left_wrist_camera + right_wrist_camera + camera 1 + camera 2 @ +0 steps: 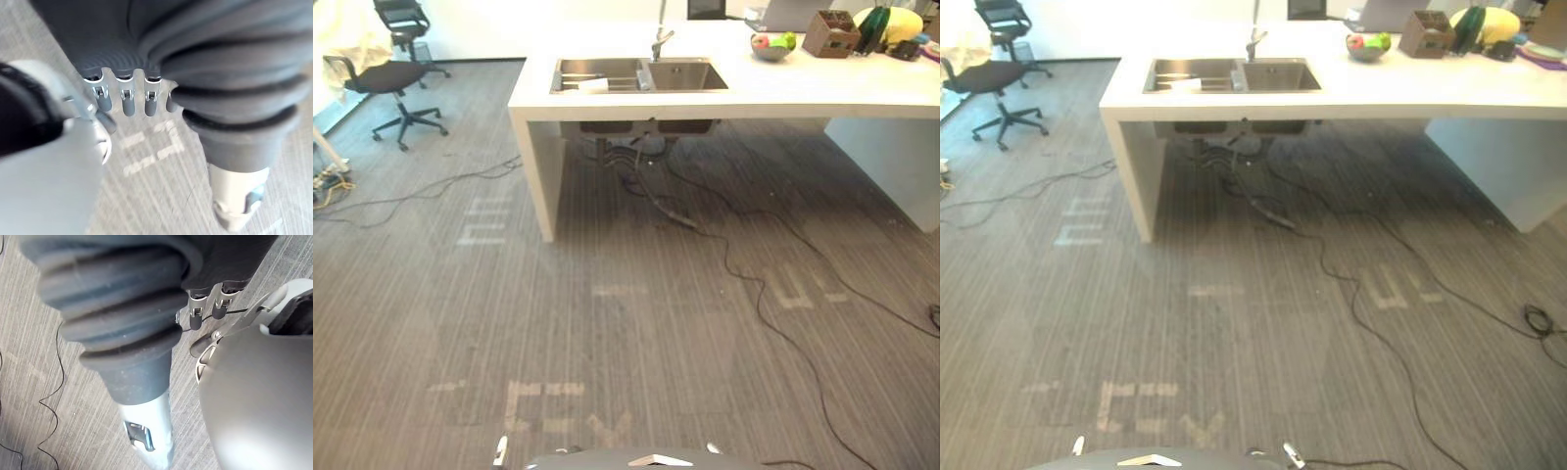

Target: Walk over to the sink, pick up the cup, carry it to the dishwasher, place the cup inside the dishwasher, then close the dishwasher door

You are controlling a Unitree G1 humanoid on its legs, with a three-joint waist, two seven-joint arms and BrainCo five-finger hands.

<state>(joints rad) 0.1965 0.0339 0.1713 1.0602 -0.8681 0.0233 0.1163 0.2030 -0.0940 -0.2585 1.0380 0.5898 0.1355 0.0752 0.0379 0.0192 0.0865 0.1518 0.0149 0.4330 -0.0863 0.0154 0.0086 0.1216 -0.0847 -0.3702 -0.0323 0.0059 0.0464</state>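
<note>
Left robot hand (128,102): you see its fingers hanging loose and straight over the carpet (161,186), holding nothing.
Right robot hand (196,317): you get the same here, with relaxed fingers, empty, above the carpet.
Cup (593,85): white, in the left basin of the sink (685,76), well apart from both hands.
Desk (754,98): white, with the sink set into it and the tap (661,41) behind the basins.
Fruit bowl (771,44): on the desk, to the right of the sink.
Office chair (389,83): on the carpet, off to the robot's left.
</note>
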